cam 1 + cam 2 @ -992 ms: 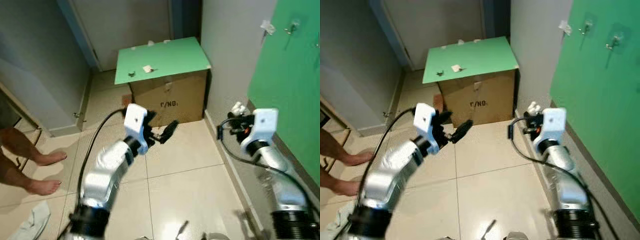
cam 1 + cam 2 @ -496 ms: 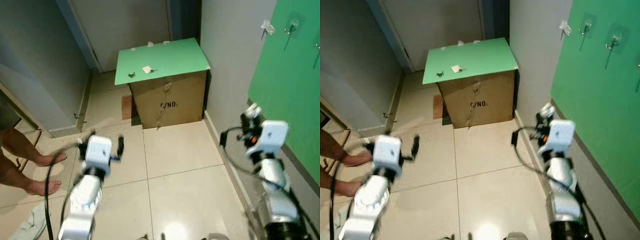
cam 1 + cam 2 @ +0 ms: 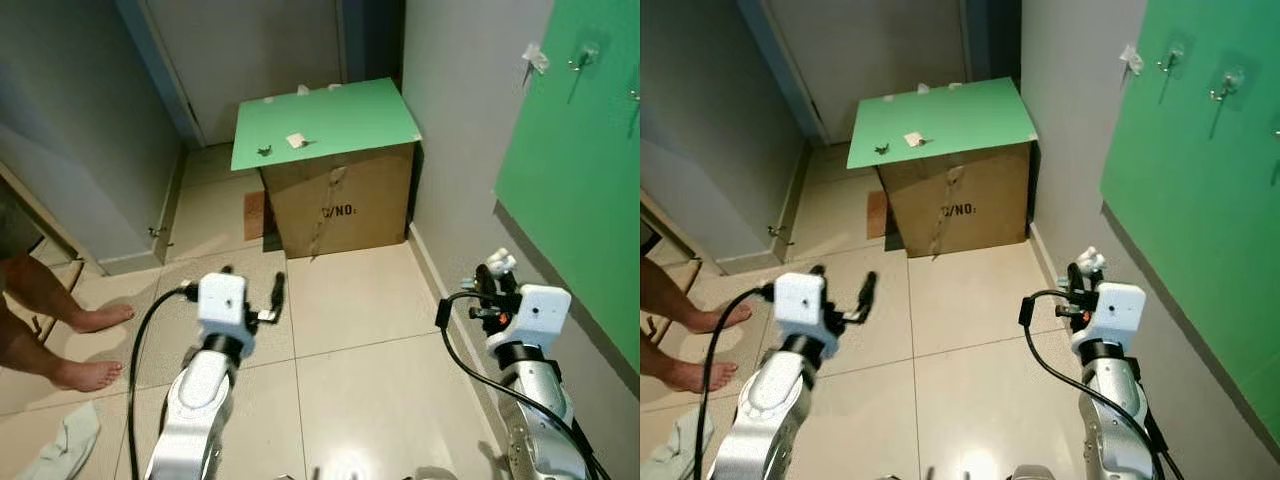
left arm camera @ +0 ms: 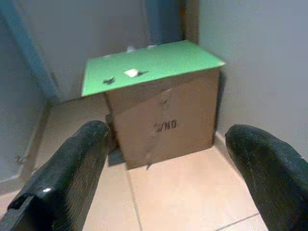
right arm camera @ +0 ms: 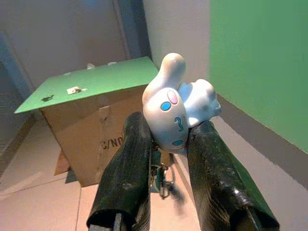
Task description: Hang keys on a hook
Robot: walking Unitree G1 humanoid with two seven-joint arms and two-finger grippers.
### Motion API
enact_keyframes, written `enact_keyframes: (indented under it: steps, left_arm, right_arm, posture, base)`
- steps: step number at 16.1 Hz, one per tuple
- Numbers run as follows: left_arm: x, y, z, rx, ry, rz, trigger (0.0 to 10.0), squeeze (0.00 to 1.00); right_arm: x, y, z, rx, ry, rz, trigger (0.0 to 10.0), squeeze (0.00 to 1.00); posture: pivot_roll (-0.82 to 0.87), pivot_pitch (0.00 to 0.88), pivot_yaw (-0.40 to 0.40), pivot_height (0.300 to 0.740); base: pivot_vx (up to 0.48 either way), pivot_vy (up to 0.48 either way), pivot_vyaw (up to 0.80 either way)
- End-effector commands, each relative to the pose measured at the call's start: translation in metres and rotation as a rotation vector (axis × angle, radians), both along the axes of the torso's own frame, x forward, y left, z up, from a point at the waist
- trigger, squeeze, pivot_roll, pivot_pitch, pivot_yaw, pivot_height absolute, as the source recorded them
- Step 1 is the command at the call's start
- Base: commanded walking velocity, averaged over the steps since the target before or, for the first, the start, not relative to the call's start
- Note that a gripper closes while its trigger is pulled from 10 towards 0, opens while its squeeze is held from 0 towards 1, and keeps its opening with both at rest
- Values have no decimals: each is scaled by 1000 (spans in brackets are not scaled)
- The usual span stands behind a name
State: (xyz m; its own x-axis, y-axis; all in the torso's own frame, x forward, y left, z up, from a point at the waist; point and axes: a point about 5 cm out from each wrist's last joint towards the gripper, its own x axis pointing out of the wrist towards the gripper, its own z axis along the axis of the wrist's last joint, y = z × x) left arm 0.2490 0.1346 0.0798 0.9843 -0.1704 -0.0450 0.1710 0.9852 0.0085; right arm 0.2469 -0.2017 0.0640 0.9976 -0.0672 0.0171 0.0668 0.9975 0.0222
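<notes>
My right gripper (image 5: 169,129) is shut on a set of keys (image 5: 159,177) with a white cartoon-figure charm (image 5: 174,107). The charm sticks up between the fingers and the keys dangle below. That gripper (image 3: 489,287) hovers well above the floor, beside the grey wall. Clear hooks (image 3: 1230,82) are stuck high on the green wall panel (image 3: 1200,190), well above and to the right of it. My left gripper (image 3: 254,286) is open with nothing between its fingers (image 4: 72,168), held well above the tiles and facing the box.
A cardboard box with a green top (image 3: 325,120) stands against the far wall, with a white scrap (image 3: 296,139) and a small dark item (image 3: 264,150) on it. A person's bare feet (image 3: 92,320) are at the left. A cloth (image 3: 62,440) lies on the tiled floor.
My left arm dropped from mid-floor to the left, then came back toward the centre, still open. The right gripper, with the keys in it, sank lower beside the wall.
</notes>
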Motion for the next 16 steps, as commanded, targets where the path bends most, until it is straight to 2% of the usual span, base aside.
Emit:
enact_keyframes:
  steps: [1, 5, 10, 16]
  left_arm:
    - [4, 4, 3, 10, -6, 6, 10000, 0]
    - [13, 0, 8, 25, -15, -40, 10000, 0]
    - [15, -4, 9, 29, -17, -75, 10000, 0]
    - [15, -8, 10, 11, -27, -103, 10000, 0]
  right_arm:
    - [4, 9, 6, 9, -31, 43, 0, 0]
    - [9, 10, 6, -2, -17, 68, 0, 0]
    - [12, 10, 3, -2, 9, 89, 0, 0]
    - [12, 9, -1, -6, 24, 102, 0, 0]
  posture:
    - [-278, 0, 161, 740]
    - [-284, 0, 168, 740]
    - [-283, 0, 167, 740]
    - [-283, 0, 161, 740]
  base:
    - [0, 0, 0]
    - [0, 0, 0]
    - [0, 0, -800]
    - [-357, 181, -800]
